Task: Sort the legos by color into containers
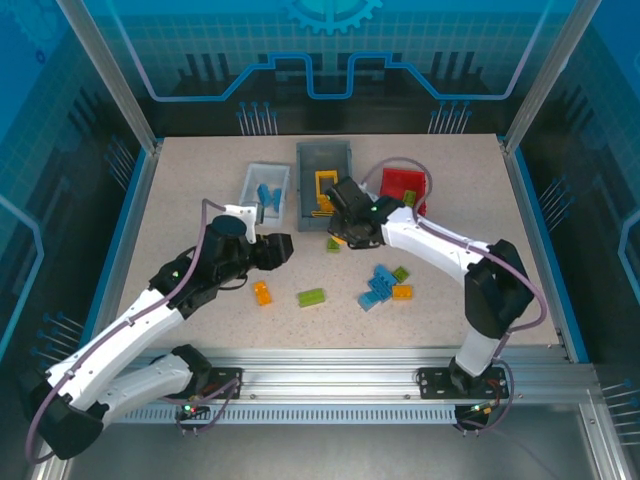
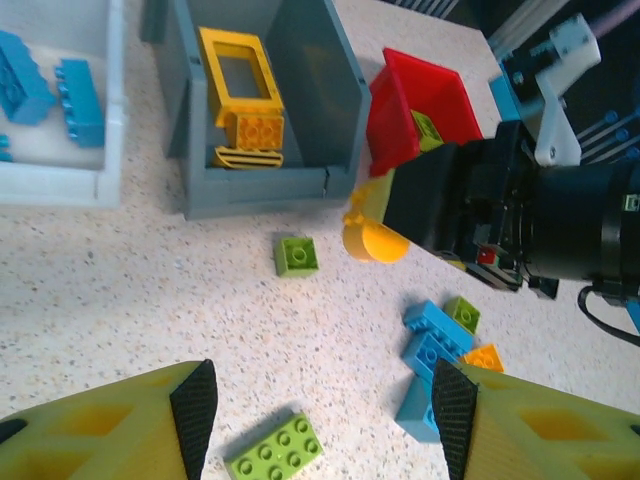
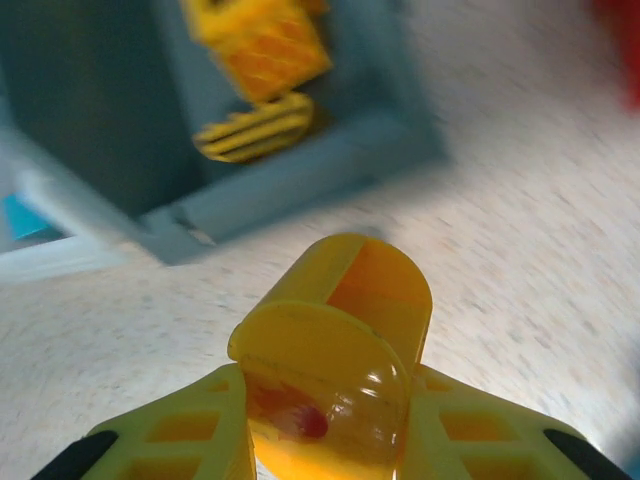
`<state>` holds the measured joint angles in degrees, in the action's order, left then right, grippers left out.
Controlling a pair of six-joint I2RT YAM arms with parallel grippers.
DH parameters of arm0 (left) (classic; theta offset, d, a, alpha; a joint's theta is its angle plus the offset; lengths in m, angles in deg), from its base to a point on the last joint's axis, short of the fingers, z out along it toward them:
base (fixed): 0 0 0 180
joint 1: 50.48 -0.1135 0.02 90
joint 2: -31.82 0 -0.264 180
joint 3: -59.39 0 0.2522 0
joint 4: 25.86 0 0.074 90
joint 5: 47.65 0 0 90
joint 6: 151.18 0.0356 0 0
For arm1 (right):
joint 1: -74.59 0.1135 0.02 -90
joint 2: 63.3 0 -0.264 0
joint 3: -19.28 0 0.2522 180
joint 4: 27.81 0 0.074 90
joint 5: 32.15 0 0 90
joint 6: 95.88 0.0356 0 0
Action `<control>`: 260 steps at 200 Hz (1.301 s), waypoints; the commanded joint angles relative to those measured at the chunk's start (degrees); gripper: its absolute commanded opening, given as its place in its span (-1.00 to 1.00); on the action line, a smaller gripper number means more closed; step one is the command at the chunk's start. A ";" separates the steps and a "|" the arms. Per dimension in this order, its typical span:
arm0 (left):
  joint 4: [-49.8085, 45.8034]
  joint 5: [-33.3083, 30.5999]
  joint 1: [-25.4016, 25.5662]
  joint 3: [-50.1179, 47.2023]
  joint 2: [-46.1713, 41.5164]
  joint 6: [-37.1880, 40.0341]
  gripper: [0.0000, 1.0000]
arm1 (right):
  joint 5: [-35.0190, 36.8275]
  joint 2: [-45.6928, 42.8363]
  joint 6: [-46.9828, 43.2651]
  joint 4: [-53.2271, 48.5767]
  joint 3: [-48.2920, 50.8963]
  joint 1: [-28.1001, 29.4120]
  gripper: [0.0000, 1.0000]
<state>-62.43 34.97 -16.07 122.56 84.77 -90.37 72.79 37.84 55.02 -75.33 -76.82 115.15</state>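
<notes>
The right gripper (image 3: pixel 330 405) clamps the round yellow plastic piece (image 3: pixel 340 310). The dark grey plastic bin (image 3: pixel 300 195) lies just ahead. The left gripper (image 2: pixel 322 405) hangs open.

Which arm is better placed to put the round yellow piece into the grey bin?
Right: the right gripper is shut on the round yellow piece, close to the grey bin. The left gripper stands open and empty.

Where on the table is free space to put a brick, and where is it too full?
Bare table lies left of the white bin, right of the red bin, and between the green brick and the near edge. Crowded: between the grey bin and the blue cluster, where the right gripper holds the round piece.
</notes>
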 commanded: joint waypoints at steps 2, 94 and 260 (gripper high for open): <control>-1.40 -4.85 0.34 3.55 1.10 -1.85 0.26 | -7.13 6.92 -18.11 6.23 -7.43 -1.65 -0.40; -1.33 -4.35 0.93 7.47 5.21 -2.28 0.25 | -21.55 23.07 -24.72 3.11 -25.19 -9.47 -0.29; -10.05 -3.51 6.04 4.27 18.96 -12.65 0.29 | 3.28 -31.40 -32.10 13.77 31.50 7.89 0.12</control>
<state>-71.93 30.01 -12.09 127.39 100.75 -101.10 73.25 10.63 22.57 -60.07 -51.21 121.92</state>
